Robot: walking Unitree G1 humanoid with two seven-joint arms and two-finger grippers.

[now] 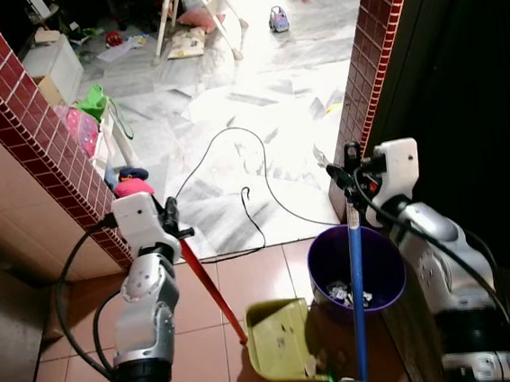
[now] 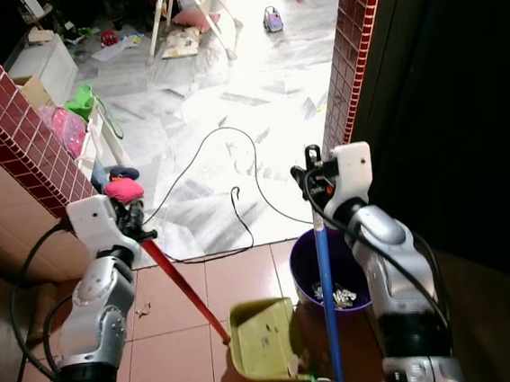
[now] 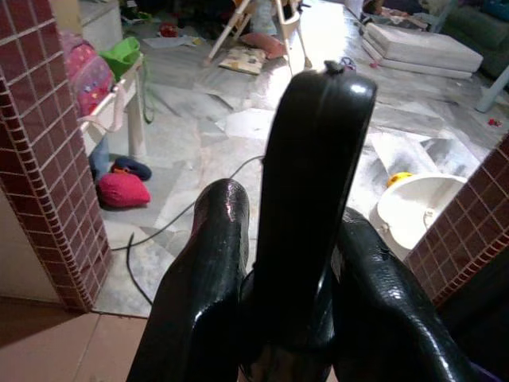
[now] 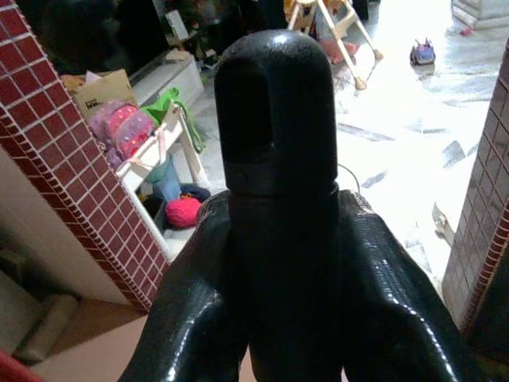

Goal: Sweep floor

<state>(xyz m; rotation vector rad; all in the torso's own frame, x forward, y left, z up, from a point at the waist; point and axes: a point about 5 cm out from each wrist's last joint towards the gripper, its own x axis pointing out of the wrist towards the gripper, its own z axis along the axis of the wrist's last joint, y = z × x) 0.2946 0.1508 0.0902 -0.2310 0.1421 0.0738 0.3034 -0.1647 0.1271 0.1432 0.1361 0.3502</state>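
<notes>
- The floor (image 1: 232,139) is pale marble beyond the doorway, terracotta tile near the robot.
- The purple bin (image 1: 321,261) stands beside the blue broom handle (image 1: 358,280), which is near upright, clamped at its top by the right claw (image 1: 351,174).
- The green dustpan (image 1: 278,338) lies on the tile, its red handle (image 1: 212,287) slanting up-left into the closed left claw (image 1: 173,219).

A yellow-green dustpan (image 1: 281,339) rests on terracotta tiles, its red handle (image 1: 212,288) slanting upward. A blue-handled broom (image 1: 359,298) stands upright beside it.
</notes>
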